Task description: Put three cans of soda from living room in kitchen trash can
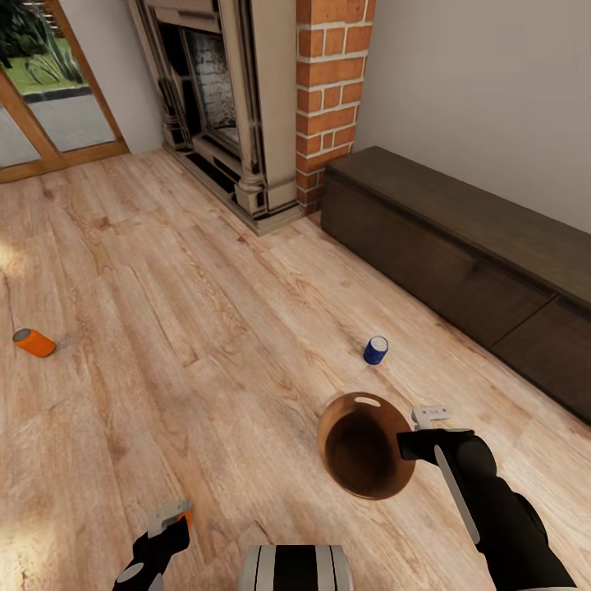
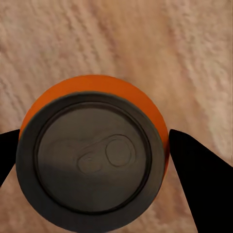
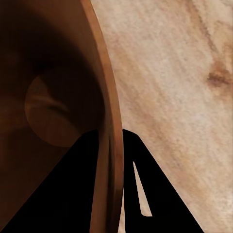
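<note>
An orange soda can (image 2: 92, 160) with a grey top sits between the two dark fingers of my left gripper (image 2: 94, 138), which press on both its sides. In the head view that gripper (image 1: 171, 520) is low at the bottom left, with a sliver of orange can (image 1: 188, 517) beside it. A second orange can (image 1: 34, 342) lies on the floor at far left. A blue can (image 1: 376, 350) stands on the floor just beyond the trash can (image 1: 365, 460). My right gripper (image 1: 428, 425) is shut on the bin's rim (image 3: 109, 111), one finger inside and one outside.
The room has a light wood plank floor. A fireplace (image 1: 222, 98) with a red brick column (image 1: 328, 90) stands at the back. A long dark wood cabinet (image 1: 460, 238) runs along the right wall. A glass door (image 1: 41, 107) is at the far left.
</note>
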Controlling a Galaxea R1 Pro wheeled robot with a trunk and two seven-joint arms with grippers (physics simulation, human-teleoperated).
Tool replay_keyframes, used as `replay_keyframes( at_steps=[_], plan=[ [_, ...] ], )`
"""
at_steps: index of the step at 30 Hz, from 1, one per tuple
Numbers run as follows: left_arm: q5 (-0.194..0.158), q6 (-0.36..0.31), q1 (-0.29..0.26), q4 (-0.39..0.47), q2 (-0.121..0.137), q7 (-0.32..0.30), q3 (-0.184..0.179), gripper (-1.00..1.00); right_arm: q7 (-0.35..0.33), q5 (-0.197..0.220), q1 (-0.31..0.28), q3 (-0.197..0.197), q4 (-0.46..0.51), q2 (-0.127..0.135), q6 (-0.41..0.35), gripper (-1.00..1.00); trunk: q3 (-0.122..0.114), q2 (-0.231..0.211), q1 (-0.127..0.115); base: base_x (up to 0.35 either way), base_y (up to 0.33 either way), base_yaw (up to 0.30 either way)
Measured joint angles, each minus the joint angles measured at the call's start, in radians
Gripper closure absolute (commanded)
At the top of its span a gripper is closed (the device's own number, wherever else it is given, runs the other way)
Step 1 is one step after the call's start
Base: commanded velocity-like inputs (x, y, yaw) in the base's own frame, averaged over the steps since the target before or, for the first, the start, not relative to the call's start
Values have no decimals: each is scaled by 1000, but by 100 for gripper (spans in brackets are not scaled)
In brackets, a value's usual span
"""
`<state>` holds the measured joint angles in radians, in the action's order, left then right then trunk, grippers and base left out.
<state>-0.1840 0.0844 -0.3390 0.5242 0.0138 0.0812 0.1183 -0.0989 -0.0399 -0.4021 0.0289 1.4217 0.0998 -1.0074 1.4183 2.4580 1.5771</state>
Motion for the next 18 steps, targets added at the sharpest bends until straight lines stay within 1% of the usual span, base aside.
replay_keyframes(
  at_steps=[18],
  plan=[
    [1, -1, 0, 0, 0, 0, 0, 100, 0, 0, 0, 0, 0, 0, 0, 100, -56, -126, -69, 0, 0, 0]
  ],
)
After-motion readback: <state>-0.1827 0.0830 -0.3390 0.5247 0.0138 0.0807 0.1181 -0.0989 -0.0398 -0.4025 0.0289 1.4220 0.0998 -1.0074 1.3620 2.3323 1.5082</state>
